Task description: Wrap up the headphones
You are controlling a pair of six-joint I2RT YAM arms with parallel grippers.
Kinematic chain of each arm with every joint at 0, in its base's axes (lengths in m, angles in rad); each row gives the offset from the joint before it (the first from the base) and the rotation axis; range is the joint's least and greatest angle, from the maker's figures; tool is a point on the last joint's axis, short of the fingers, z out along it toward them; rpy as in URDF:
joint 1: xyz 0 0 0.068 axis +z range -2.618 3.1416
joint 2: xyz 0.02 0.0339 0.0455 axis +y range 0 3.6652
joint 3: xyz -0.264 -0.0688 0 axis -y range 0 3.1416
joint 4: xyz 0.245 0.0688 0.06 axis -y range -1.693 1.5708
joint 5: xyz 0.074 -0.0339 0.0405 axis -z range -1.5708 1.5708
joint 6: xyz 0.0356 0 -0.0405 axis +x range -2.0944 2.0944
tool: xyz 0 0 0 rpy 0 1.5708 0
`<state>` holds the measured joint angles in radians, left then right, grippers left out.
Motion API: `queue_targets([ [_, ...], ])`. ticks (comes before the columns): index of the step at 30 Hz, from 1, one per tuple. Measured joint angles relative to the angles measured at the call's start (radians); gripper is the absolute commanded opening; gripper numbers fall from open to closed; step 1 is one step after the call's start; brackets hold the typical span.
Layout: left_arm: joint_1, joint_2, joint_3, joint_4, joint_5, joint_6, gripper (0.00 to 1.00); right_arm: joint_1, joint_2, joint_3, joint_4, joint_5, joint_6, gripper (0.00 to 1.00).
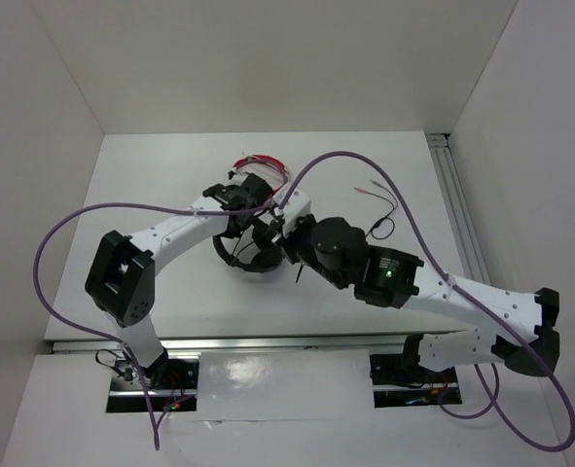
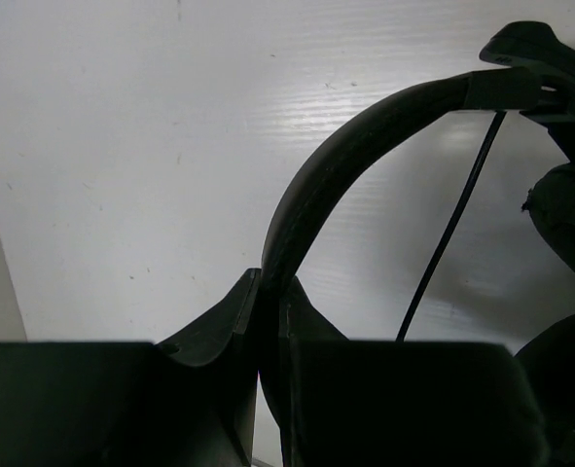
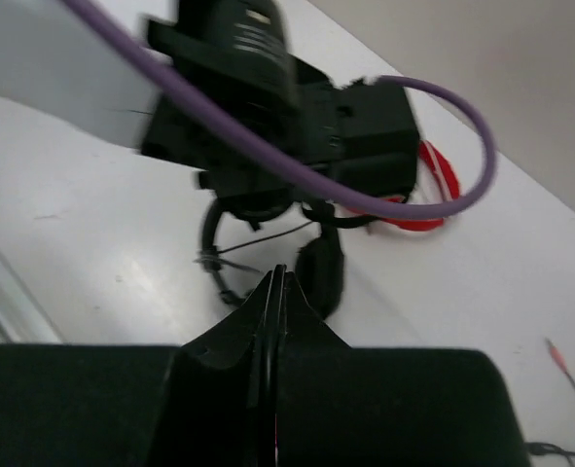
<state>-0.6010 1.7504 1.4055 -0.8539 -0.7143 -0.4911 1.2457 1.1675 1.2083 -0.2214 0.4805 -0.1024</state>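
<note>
— What does the overhead show?
— My left arm [image 1: 170,232] and right arm [image 1: 462,297] meet over the middle of the table [image 1: 151,175], above the headphones [image 1: 243,261]. A red set [image 1: 263,162] lies just behind.
— Left wrist?
— My left gripper [image 2: 270,292] is pinched tight on the headband [image 2: 365,131], which arcs up to the right. The cable [image 2: 452,224] runs down beneath it, and an earcup [image 2: 569,209] sits at the right edge.
— Right wrist?
— My right gripper [image 3: 275,287] is pressed fully together. Whether anything thin is caught in it I cannot tell. The headphones hang just ahead off the table, under my left arm, with a purple lead [image 3: 365,204] crossing in front.
</note>
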Motion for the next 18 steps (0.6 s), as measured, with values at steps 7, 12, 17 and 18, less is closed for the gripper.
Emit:
queue_targets([
  [7,-0.002,-0.052,-0.039,0.065,0.197,0.124,0.0,-0.224,-0.023,-0.038,-0.027,-0.058,-0.088,0.0],
  [12,-0.018,-0.084,-0.065,0.112,0.354,0.185,0.0,-0.346,-0.035,-0.048,-0.004,-0.047,-0.129,0.0],
  [17,-0.066,-0.181,-0.119,0.13,0.455,0.249,0.0,-0.42,-0.047,-0.087,0.044,0.0,-0.171,0.0],
  [18,-0.085,-0.209,-0.126,0.129,0.468,0.257,0.0,-0.431,-0.042,-0.088,0.048,0.004,-0.177,0.0],
])
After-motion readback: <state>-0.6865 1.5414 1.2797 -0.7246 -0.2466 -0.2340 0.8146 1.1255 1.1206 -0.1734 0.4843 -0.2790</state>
